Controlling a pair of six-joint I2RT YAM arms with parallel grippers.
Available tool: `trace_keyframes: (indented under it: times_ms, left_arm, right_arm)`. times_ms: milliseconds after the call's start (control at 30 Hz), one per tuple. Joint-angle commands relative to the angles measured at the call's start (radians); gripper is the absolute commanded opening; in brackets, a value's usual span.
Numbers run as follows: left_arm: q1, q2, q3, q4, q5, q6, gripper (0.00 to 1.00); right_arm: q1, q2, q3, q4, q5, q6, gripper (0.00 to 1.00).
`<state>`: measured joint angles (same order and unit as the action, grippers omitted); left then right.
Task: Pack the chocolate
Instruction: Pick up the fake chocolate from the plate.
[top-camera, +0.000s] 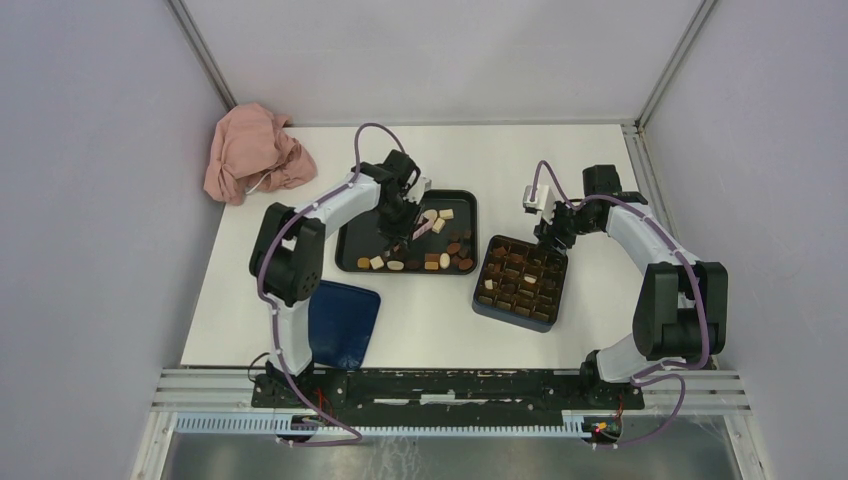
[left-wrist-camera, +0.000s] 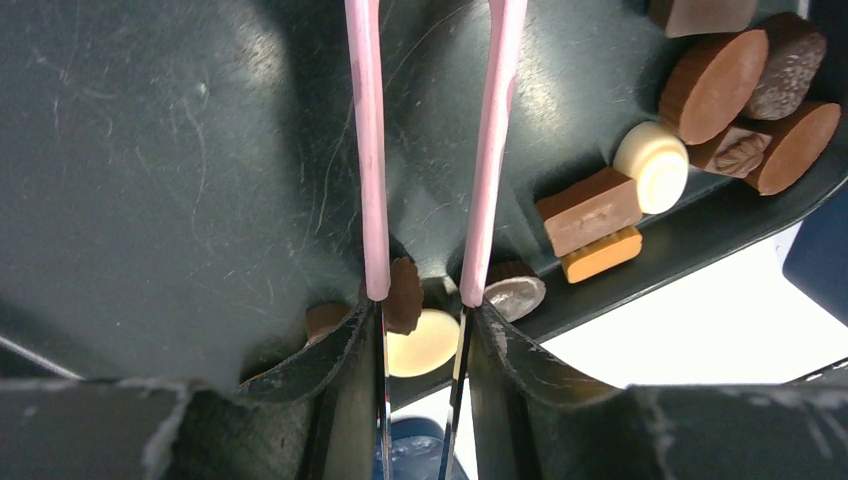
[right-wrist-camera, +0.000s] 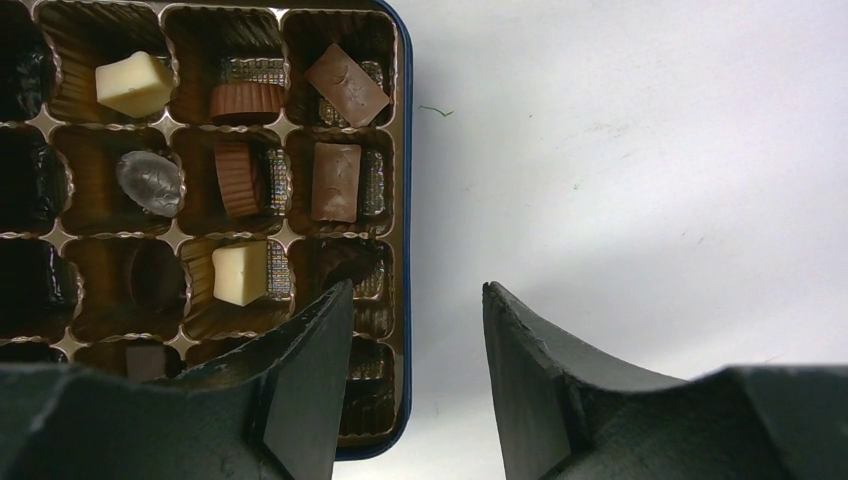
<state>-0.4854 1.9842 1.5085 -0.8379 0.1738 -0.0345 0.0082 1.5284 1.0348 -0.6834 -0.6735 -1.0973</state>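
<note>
Though small, chocolate (left-wrist-camera: 589, 210) brown, tan, cream-white.

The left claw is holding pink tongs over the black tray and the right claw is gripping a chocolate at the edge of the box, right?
No. The right wrist view shows the right claw open and empty at the edge of the box. The left claw does hold pink tongs over the black tray.
</note>
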Motion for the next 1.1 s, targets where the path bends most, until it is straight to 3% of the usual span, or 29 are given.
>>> trace_keyframes:
  times_ms: [0, 300, 767, 833, 967, 1067]
  left_arm:
    - [-0.023, 0.023, 0.068, -0.021, 0.043, 0.064, 0.41]
    - [-0.023, 0.067, 0.141, -0.045, -0.013, 0.045, 0.42]
    - [-0.025, 0.128, 0.219, -0.084, 0.018, 0.056, 0.42]
    - [-0.024, 0.125, 0.220, -0.084, 0.021, 0.054, 0.37]
    - [-0.024, 0.101, 0.209, -0.075, 0.024, 0.046, 0.19]
    - [-0.024, 0.058, 0.177, -0.051, 0.016, 0.038, 0.12]
  right_arm:
    - [-0.002, -0.028, 0.035, -0.013, -0.023, -0.014, 0.56]
    - [-0.002, -0.028, 0.036, -0.016, -0.026, -0.019, 0.56]
    - [-0.002, -0.028, 0.037, -0.020, -0.026, -0.023, 0.56]
    - [-0.002, -0.027, 0.038, -0.020, -0.026, -0.024, 0.56]
    - [-0.002, -0.026, 0.038, -0.022, -0.028, -0.024, 0.56]
    - [-0.002, -0.027, 0.038, -0.021, -0.030, -0.023, 0.56]
